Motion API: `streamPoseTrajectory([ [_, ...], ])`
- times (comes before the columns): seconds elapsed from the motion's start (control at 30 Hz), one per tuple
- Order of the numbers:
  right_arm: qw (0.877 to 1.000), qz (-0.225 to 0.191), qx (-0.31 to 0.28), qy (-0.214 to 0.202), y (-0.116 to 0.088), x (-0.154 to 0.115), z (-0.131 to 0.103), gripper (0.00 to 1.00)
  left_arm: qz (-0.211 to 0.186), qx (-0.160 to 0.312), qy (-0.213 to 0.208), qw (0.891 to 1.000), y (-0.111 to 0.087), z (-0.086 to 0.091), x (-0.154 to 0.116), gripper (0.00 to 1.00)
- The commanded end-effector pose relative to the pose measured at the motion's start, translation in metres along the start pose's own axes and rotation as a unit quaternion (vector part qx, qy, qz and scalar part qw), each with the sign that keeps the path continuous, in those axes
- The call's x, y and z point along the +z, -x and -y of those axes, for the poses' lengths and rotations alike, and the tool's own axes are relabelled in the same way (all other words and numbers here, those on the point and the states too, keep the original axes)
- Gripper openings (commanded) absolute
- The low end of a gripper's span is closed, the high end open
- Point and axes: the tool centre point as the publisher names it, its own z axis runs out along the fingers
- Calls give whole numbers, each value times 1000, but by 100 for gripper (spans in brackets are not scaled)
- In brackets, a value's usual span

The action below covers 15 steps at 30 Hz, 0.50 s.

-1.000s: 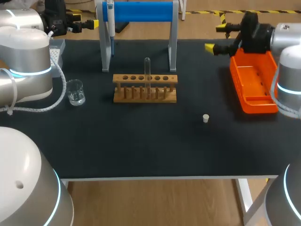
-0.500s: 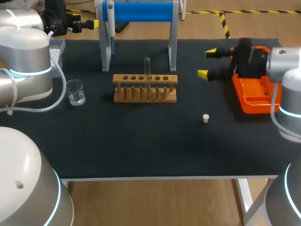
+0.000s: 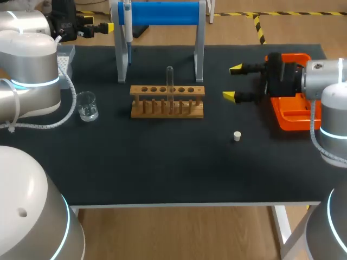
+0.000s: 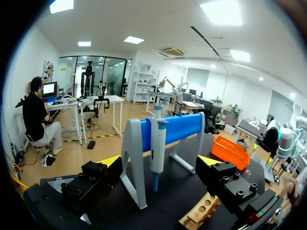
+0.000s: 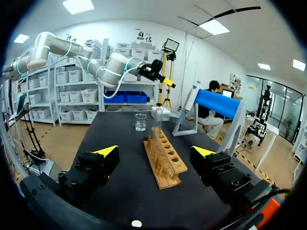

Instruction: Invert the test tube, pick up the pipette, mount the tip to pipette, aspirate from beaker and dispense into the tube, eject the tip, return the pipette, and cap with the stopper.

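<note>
A clear test tube [image 3: 169,81] stands upside down in the wooden rack [image 3: 167,101] at mid-table. The pipette [image 3: 127,21] hangs on the blue stand [image 3: 162,13] behind the rack. A glass beaker [image 3: 87,105] sits to the rack's left, and a small white stopper [image 3: 237,136] lies to its front right. My right gripper [image 3: 233,82] is open, level with the rack and right of it; in the right wrist view the rack [image 5: 165,158] and tube [image 5: 158,122] lie ahead of its gripper [image 5: 155,152]. My left gripper [image 4: 159,163] is open at the back left, facing the pipette [image 4: 157,146].
An orange tray [image 3: 295,103] lies at the right edge under my right arm. A grey box [image 3: 65,57] sits at the back left near the beaker. The stand's legs [image 3: 199,59] rise just behind the rack.
My right gripper has swung left and forward from above the orange tray to beside the rack, still open. The left arm and the objects have not moved.
</note>
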Motion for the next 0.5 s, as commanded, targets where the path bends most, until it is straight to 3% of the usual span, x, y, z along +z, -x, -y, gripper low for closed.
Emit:
streamPoseTrajectory([
  [0.03, 1000, 0, 0, 0, 0, -1, 0, 100, -1, 0, 0, 1000, 0, 0, 0, 100],
  [0.3, 1000, 0, 0, 0, 0, -1, 0, 100, 3, 2, 1, 1000, -3, -2, -1, 100],
  [0.37, 1000, 0, 0, 0, 0, -1, 0, 100, -12, 18, -17, 1000, -21, -8, -8, 100],
  [0.5, 1000, 0, 0, 0, 0, -1, 0, 100, -13, 44, -7, 999, -60, -27, -24, 100],
])
